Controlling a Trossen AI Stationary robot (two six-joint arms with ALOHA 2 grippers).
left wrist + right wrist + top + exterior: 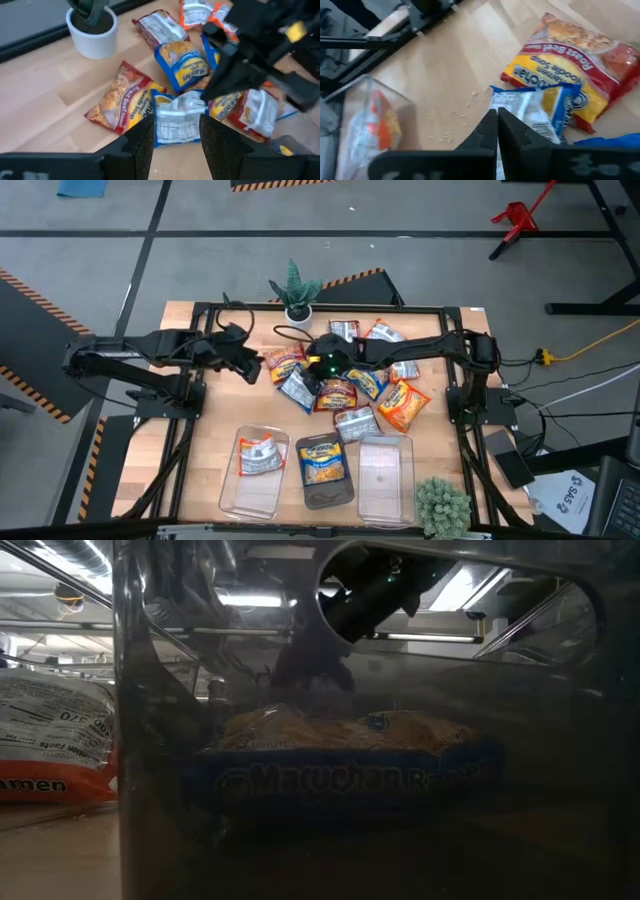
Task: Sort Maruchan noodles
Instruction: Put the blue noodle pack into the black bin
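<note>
The right hand [318, 366] is pinched fully together over the packets [350, 385] heaped mid-surface [205, 440], holding nothing visible. The left hand [250, 368] hangs half open and empty beside the heap. 2 of the 3 bins [385, 480] each contain 1 packet.

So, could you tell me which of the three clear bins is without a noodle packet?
The right-hand bin, beside the spiky green plant; the left bin and the middle bin each hold one packet.
</note>
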